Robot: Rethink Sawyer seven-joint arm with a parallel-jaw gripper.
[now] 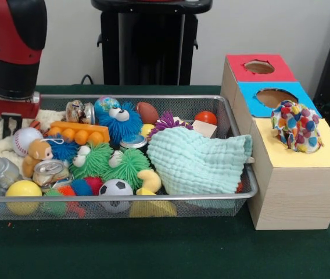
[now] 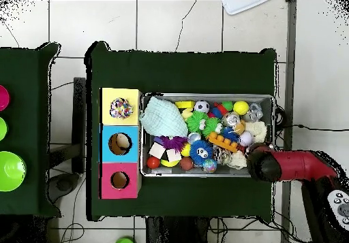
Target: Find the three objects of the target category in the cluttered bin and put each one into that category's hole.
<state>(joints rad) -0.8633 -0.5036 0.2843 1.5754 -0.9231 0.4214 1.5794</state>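
Observation:
A wire mesh bin (image 1: 239, 135) is full of toys. A mint green cloth (image 1: 197, 160) lies bunched at its right end, seen from above as the mint cloth (image 2: 165, 116) near the boxes. A cream cloth (image 1: 1, 138) lies at the bin's left end. My gripper (image 1: 7, 123) hangs under the red arm (image 2: 272, 164) just over that cream cloth, at the bin's far left corner. A multicoloured spotted cloth (image 1: 296, 127) sticks halfway out of the hole in the yellow box (image 1: 304, 174); it also shows from above as the spotted cloth (image 2: 121, 107).
A blue box (image 1: 258, 107) and a red box (image 1: 240, 70) with open holes stand behind the yellow one. The bin also holds a baseball (image 1: 24, 139), a soccer ball (image 1: 115, 189), a yellow ball (image 1: 22, 190), green and blue fuzzy toys, cans and an orange block (image 1: 81, 132).

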